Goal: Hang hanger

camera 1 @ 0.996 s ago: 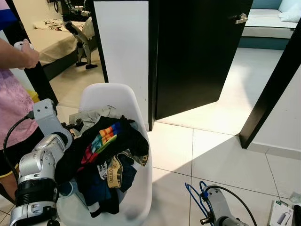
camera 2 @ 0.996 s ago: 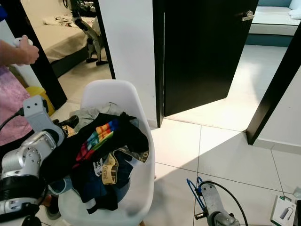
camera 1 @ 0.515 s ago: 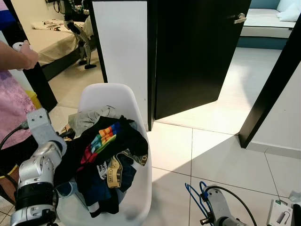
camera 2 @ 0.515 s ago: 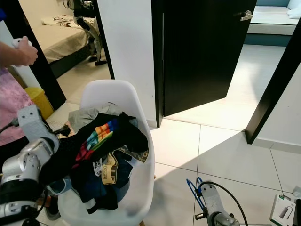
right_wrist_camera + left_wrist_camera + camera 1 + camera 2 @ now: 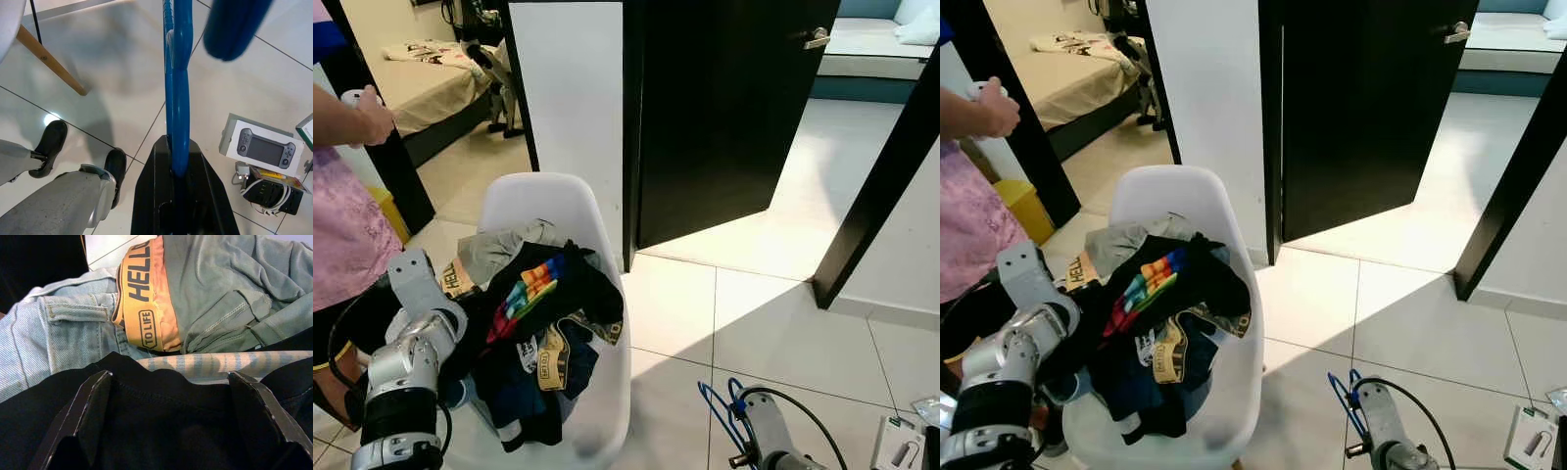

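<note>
Lower and nearer the robot than a second ago, the left gripper [image 5: 168,418] hangs spread wide over black cloth [image 5: 161,431] in the white chair [image 5: 533,201] heaped with clothes. The right gripper [image 5: 177,166] clamps the blue hanger [image 5: 176,88] above the tiled floor [image 5: 112,73].

L gripper [image 5: 168,416] agape, R gripper [image 5: 172,161] clamped

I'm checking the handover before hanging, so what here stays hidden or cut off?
- Blue hanger: its hook end leaves the right wrist view's top edge.
- Right gripper: shut on the hanger.
- Left gripper: open; black garment covers what lies beneath.
- White chair: seat buried under clothes.
</note>
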{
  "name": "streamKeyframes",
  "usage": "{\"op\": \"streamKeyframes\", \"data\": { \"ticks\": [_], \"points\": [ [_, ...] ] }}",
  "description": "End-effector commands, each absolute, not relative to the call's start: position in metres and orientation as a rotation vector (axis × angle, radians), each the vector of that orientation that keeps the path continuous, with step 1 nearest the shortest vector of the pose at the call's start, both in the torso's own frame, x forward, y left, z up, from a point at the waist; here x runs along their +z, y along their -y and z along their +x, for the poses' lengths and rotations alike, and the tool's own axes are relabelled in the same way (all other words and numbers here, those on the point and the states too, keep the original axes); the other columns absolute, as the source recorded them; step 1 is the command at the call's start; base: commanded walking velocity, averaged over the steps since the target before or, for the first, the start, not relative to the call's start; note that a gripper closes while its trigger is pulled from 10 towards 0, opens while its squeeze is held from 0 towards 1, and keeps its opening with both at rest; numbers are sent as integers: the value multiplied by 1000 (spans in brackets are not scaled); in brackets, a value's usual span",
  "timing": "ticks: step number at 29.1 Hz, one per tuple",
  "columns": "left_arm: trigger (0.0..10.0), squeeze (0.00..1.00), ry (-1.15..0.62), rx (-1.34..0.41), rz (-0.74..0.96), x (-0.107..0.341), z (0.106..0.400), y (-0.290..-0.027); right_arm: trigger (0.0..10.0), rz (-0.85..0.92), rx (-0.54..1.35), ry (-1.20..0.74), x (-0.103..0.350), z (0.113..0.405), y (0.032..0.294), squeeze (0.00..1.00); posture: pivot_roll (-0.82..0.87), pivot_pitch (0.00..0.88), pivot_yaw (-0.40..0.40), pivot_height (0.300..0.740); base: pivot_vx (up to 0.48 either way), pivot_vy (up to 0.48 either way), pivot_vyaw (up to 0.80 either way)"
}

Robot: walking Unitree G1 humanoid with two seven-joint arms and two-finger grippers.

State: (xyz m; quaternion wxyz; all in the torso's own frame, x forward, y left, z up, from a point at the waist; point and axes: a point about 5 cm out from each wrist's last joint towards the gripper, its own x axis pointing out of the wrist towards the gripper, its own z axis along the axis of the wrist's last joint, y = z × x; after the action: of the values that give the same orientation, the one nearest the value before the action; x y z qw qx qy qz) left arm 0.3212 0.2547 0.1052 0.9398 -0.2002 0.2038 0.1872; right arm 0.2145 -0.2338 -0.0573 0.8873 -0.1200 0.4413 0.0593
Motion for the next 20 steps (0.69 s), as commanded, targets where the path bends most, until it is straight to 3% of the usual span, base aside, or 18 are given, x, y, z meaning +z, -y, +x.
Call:
{"op": "streamKeyframes", "data": {
  "ticks": [1, 7, 8, 9, 10, 11, 12, 20],
  "points": [
    [10000, 0, -454, 386, -437, 97, 318, -254, 10000, -247, 134, -912, -59, 214, 230, 0, -2, 34, 36, 740, 0, 0, 0],
    [10000, 0, -451, 393, -435, 97, 318, -254, 10000, -247, 133, -912, -59, 213, 230, 0, -3, 33, 35, 740, 0, 0, 0],
    [9647, 0, -450, 393, -434, 97, 318, -254, 10000, -247, 133, -913, -59, 213, 230, 0, -3, 33, 35, 740, 0, 0, 0],
    [5020, 0, -446, 396, -437, 97, 318, -255, 10000, -248, 133, -913, -59, 213, 230, 0, -1, 33, 35, 740, 0, 0, 0],
    [3176, 0, -442, 400, -442, 98, 319, -255, 10000, -248, 132, -913, -59, 213, 231, 0, -2, 32, 35, 740, 0, 0, 0],
    [3176, 0, -442, 400, -442, 98, 319, -255, 10000, -248, 132, -913, -59, 213, 231, 0, -2, 32, 35, 740, 0, 0, 0],
    [0, 0, -440, 402, -446, 98, 319, -255, 10000, -248, 132, -913, -59, 213, 231, 0, -1, 31, 34, 740, 0, 0, 0],
    [0, 0, -441, 408, -463, 97, 318, -257, 10000, -250, 130, -912, -59, 213, 231, 0, -2, 26, 34, 740, 0, 0, 0]
  ]
}}
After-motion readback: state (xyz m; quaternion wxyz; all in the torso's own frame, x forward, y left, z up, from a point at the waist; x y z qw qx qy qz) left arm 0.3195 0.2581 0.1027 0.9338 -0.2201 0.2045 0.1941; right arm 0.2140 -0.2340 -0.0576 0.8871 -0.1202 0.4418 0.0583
